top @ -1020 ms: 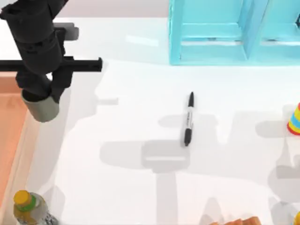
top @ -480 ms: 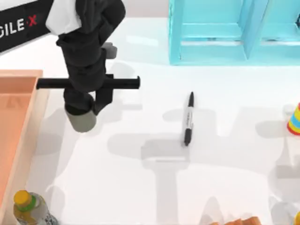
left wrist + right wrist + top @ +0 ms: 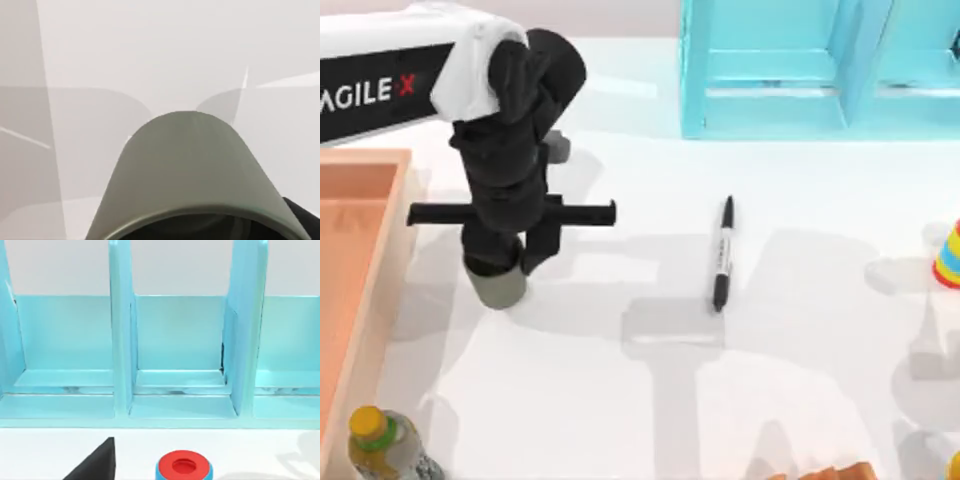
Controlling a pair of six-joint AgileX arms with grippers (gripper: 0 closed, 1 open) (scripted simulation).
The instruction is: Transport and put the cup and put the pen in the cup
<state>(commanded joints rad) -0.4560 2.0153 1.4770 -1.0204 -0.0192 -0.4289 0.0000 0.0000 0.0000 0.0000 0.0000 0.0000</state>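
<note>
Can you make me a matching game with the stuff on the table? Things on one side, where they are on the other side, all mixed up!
Things:
1. small olive-grey cylindrical cup
2. slim black marker pen with a white label
3. clear bottle with a yellow cap
4. turquoise divided shelf rack

Places:
A. standing at the back of the table
B. lying flat near the middle of the table
C. held under the left gripper, beside the orange tray
D. at the front left corner

Pairs: 1-C, 2-B, 3-D, 4-A
</note>
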